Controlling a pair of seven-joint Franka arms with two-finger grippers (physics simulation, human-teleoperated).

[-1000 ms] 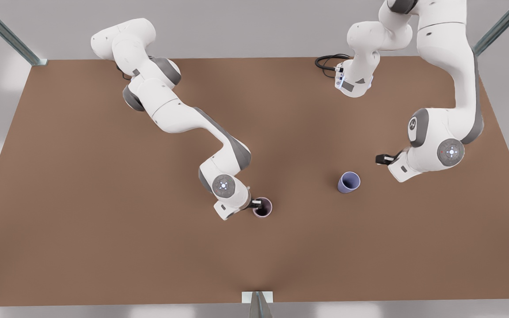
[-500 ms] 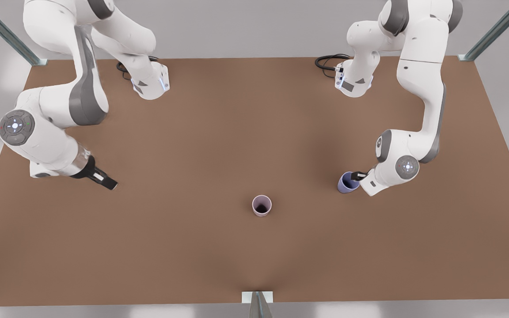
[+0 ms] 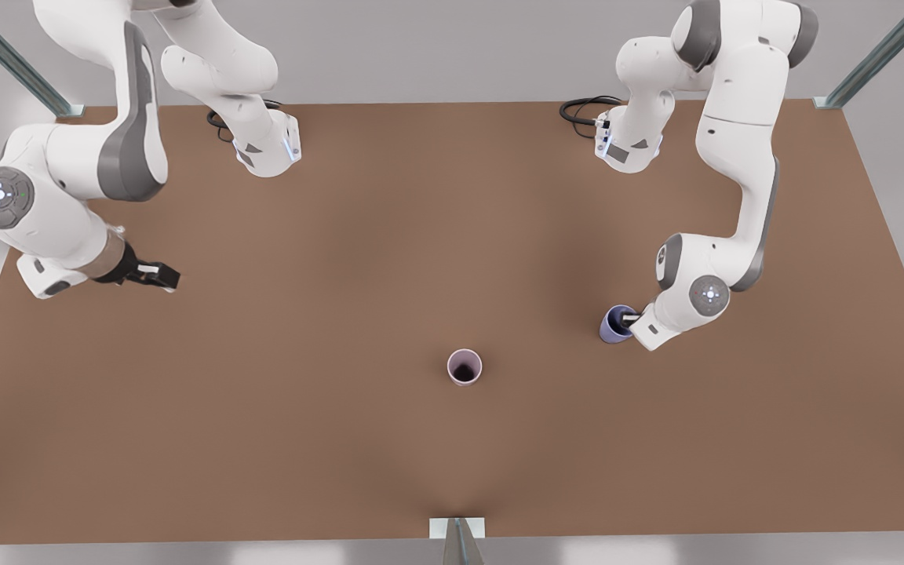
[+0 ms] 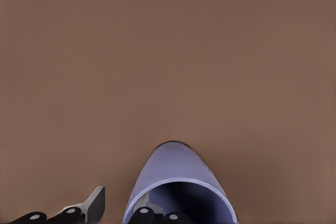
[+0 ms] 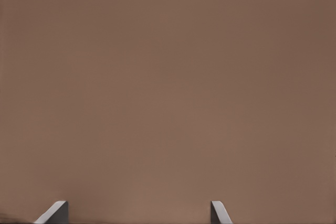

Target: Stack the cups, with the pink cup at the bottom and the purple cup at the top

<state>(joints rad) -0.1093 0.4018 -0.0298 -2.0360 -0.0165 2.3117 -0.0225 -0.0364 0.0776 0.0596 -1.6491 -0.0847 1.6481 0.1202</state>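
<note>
Since half a second ago the left gripper (image 3: 629,317) has sunk onto the purple cup (image 3: 614,325), right of centre on the surface (image 3: 389,235), jaws straddling its wall, not visibly clamped. The pink cup (image 3: 464,366) waits at lower centre as base. The right gripper (image 3: 163,275) idles far left, jaws wide

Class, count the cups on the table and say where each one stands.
2. The pink cup stands alone near the table's middle; the purple cup stands toward the front view's right, the left gripper straddling its rim.
</note>
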